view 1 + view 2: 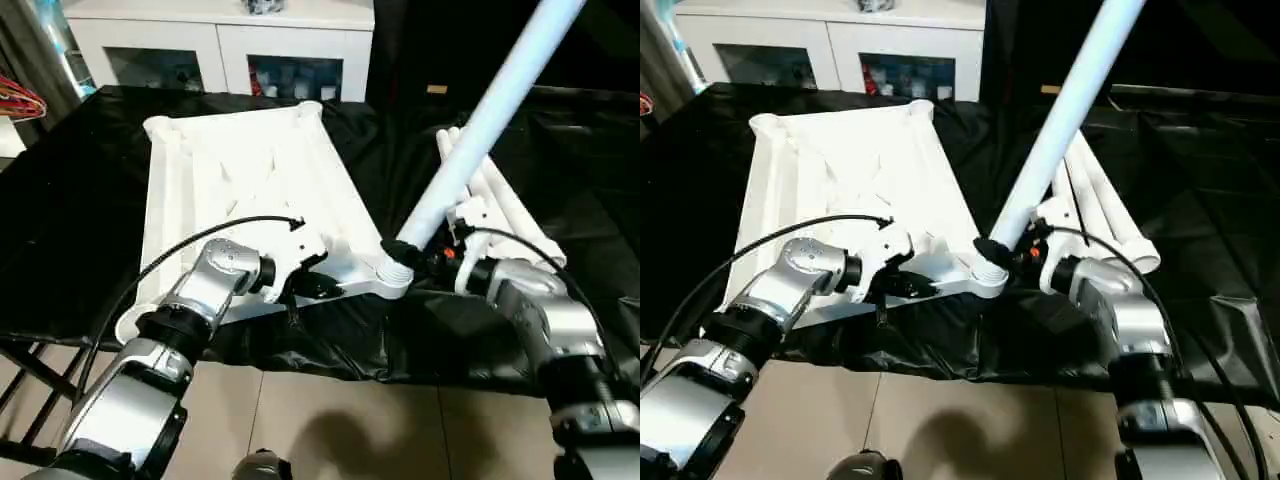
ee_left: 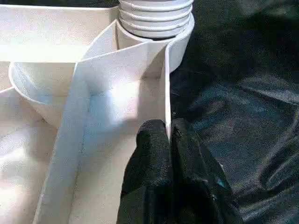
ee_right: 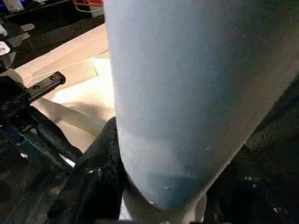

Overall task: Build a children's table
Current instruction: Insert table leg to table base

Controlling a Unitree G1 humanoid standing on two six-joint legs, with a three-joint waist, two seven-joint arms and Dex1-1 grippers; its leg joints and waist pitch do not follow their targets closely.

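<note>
One leg (image 1: 490, 120) is going into the near corner socket (image 1: 393, 275) of the upside-down table top (image 1: 250, 190), which lies on the black-draped work surface (image 1: 70, 200). The leg leans away from vertical, its ribbed end just entering the socket, so it does not look fully seated yet. Bring the leg upright over the socket before you push or twist, or the ribs will likely bind. Keep the top pinned so it cannot slide on the slick sheet.

Your right gripper (image 1: 408, 250) is clamped around the leg right above the socket, its black fingers (image 3: 100, 161) pressed against the tube. Your left gripper (image 2: 170, 140) is pinched narrow onto the thin side wall of the top, one finger either side of the rim, just beside that same corner. Three more legs (image 1: 500, 200) lie together on the sheet beyond your right arm, well apart from the cabinet (image 1: 220, 40) behind.
</note>
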